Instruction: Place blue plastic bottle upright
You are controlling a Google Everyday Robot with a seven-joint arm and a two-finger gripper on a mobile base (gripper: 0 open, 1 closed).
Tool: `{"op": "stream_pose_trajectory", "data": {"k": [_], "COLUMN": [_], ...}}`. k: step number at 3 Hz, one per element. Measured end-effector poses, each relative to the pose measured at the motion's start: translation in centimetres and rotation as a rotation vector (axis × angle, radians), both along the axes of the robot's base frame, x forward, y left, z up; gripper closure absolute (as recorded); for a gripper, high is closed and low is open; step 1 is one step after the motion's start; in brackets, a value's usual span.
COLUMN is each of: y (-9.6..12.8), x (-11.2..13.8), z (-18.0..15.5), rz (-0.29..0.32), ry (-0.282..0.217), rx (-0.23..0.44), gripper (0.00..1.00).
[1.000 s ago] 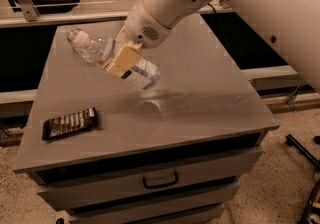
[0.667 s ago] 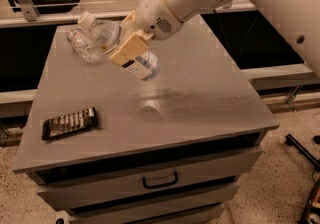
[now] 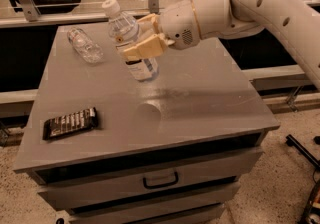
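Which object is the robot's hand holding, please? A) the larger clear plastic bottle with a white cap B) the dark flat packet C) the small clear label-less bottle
A: the hand is shut on the larger clear plastic bottle with a white cap, held at a tilt.

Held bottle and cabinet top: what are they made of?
Bottle: clear, glossy plastic by its see-through wall; white cap. The pincer grips its middle, over the top's rear. Cabinet top: grey, smooth, semi-matte with a soft sheen; painted metal or laminate, can't tell.
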State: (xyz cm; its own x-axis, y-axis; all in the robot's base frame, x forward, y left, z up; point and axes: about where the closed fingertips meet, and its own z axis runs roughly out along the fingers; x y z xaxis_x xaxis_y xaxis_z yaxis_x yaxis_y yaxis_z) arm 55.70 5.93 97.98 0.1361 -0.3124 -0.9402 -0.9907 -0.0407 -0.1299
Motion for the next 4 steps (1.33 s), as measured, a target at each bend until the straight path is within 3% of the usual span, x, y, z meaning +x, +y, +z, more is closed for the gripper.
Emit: {"op": "stream_pose_trajectory", "data": {"k": [1, 2, 4], "y": [-1.0, -1.7, -3.3], "x": [0.0, -0.1, -0.1], "z": [-0.2, -0.7, -4.5], "rz": [0.021, 0.017, -0.011], "ry": [0.024, 0.049, 0.075], "rx": [0.134, 0.208, 0.271], "gripper": [1.0, 0.82, 0.35]}}
